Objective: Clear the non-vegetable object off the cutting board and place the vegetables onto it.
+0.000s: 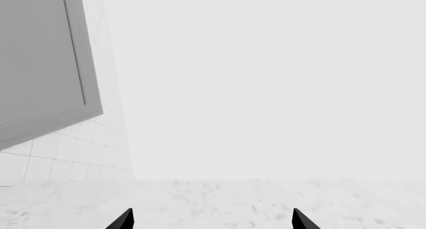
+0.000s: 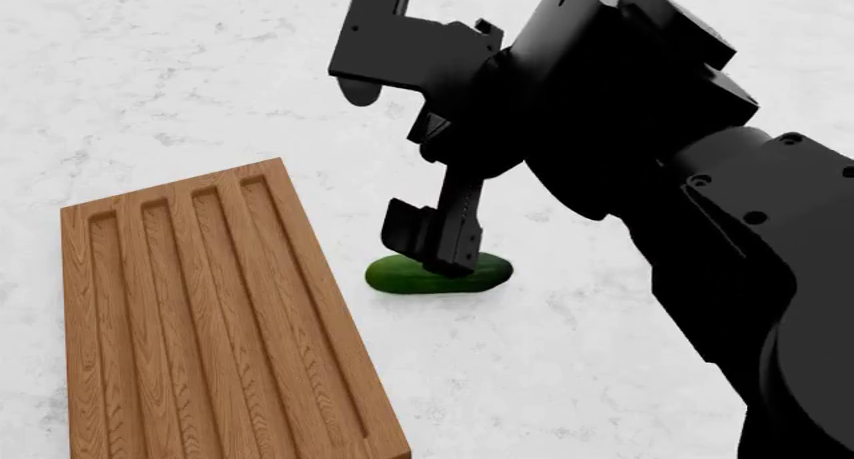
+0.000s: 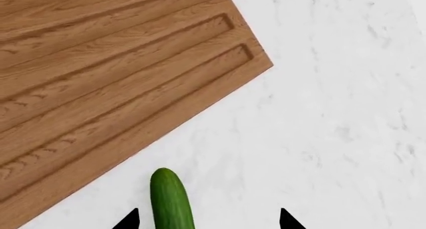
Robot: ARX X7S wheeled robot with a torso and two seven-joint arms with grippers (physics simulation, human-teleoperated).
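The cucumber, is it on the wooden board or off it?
Off. The cucumber lies on the white counter beside the cutting board, apart from its edge, under the right gripper.

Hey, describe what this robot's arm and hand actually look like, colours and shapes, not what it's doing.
The right arm is matte black throughout, built from bulky rounded housings joined by blocky links, with small round screws dotting the shell. No cables, labels or markings show. Its right hand is a black angular bracket. The wrist cameras show only thin black pointed fingertips, the left hand's the same.
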